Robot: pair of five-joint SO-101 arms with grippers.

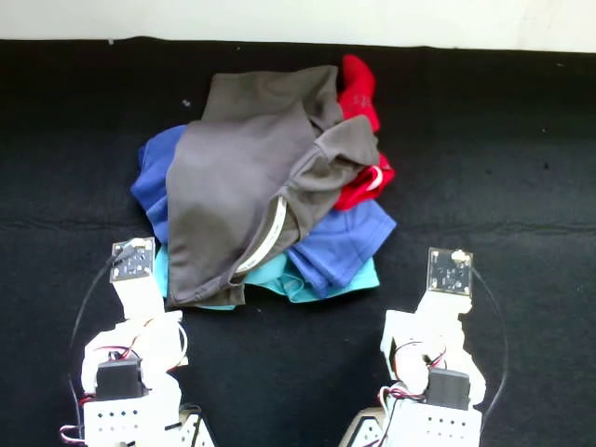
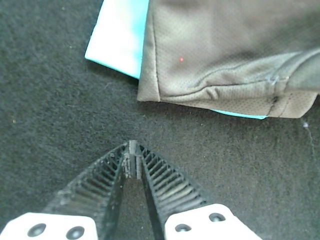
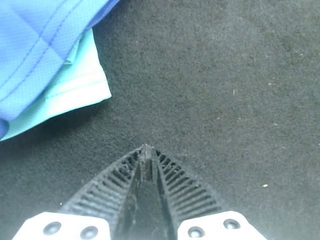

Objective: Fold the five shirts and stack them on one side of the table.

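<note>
A heap of shirts lies in the middle of the black table: a grey shirt on top, a red one at the back right, blue ones below, and a turquoise one at the bottom front. My left gripper is shut and holds nothing, hovering over bare table just short of the grey shirt's hem and a turquoise corner. My right gripper is shut too, near the turquoise corner under a blue shirt. Both arms sit at the table's front.
Bare black cloth stretches to the left and right of the heap and between the two arm bases. A pale wall edge runs along the back of the table.
</note>
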